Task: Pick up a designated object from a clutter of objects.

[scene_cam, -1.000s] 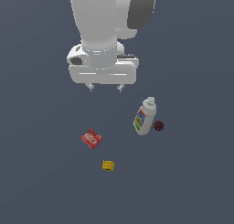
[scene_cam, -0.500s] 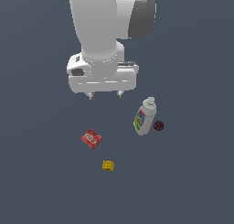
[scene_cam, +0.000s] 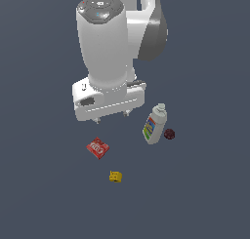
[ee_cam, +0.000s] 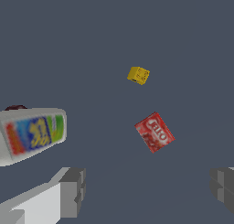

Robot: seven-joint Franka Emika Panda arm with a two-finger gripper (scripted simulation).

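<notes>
Hovering above the desk (scene_cam: 205, 194), the empty claw (scene_cam: 112, 117), fingers apart, needed centring over the block (scene_cam: 115, 176), clear of the packet (scene_cam: 98, 148).

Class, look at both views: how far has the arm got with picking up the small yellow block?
Done: nothing is grasped yet; the yellow block lies on the floor, apart from the red packet and the white bottle. In hand: the pincer hangs open above the clutter, its fingers wide apart and empty. Left: move over the block, descend, close, lift.
</notes>
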